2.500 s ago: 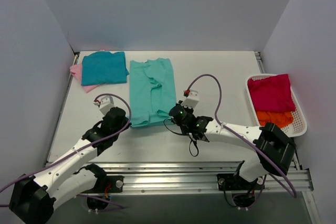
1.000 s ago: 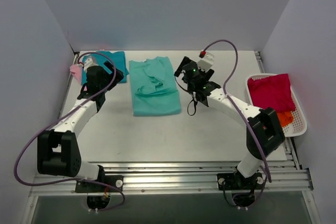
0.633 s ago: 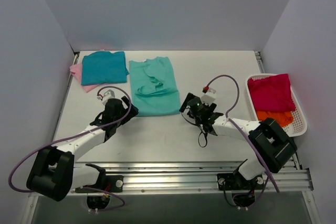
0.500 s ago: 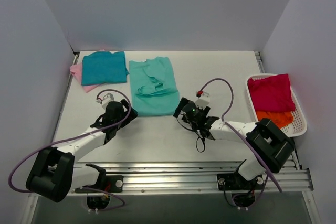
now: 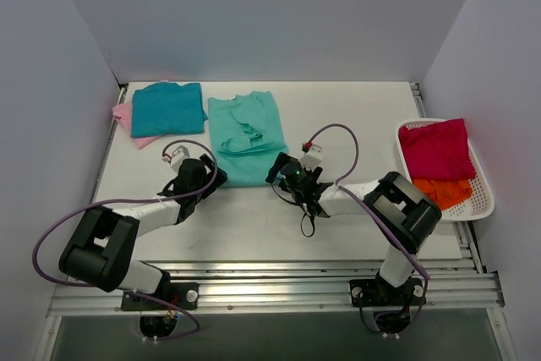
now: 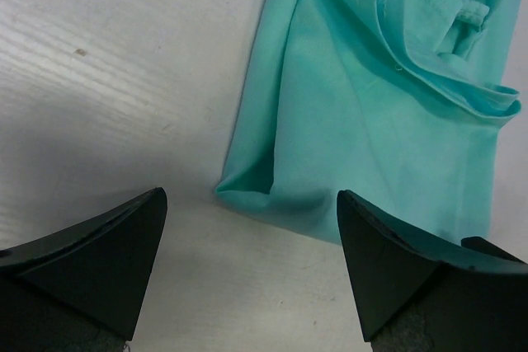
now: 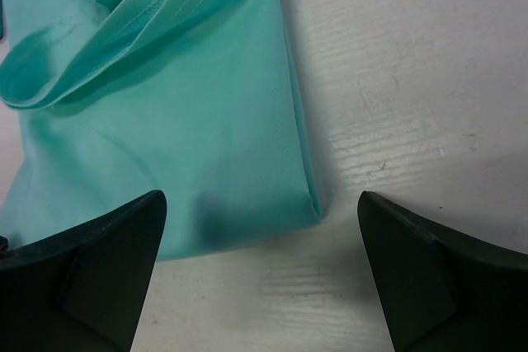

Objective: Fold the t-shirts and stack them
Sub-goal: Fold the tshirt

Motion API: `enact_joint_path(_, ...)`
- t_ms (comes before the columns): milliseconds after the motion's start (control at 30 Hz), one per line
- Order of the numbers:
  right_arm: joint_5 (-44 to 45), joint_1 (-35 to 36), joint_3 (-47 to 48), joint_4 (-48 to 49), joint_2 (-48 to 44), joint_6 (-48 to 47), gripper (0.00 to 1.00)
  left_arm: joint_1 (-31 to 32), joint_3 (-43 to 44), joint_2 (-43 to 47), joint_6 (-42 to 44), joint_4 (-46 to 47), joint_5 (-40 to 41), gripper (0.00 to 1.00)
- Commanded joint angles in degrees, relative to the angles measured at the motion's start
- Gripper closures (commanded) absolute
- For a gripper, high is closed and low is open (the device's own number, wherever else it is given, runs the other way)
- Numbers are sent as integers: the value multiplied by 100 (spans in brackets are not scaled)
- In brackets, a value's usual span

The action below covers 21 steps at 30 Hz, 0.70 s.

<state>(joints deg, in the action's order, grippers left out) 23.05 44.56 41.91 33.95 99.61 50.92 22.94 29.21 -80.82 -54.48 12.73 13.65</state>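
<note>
My left gripper (image 6: pixel 247 204) is spread wide. Its jaws stand either side of the mint tee's (image 6: pixel 388 121) near left corner, gripping nothing. My right gripper (image 7: pixel 260 204) is likewise released, with its jaws straddling the near right corner of the same tee. In the top view both grippers sit around mid-frame at that tee's near hem. The tee lies folded on the table (image 5: pixel 355 116), just above centre. At upper left the teal tee (image 5: pixel 167 109) lies on the pink tee (image 5: pixel 125 116). At the right edge the basket (image 5: pixel 483 192) holds two more: the crimson tee (image 5: pixel 435 148) over the orange tee (image 5: pixel 441 190).
</note>
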Motion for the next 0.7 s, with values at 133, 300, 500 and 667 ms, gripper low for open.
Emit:
enact_joint_path(133,-169,-96,98,111,322,-64,11,27,322,-733,-89,730,-213,5)
enact_joint_path(300,-423,-193,37,409,462,-204,43,35,375,-1041,-116,1038,-354,15)
enact_joint_path(500,-503,-219,45,524,621,-213,100,35,445,-1296,-89,1258,-486,96)
enact_joint_path(667,-442,-210,45,375,507,-214,100,35,392,-1139,-37,1162,-425,98)
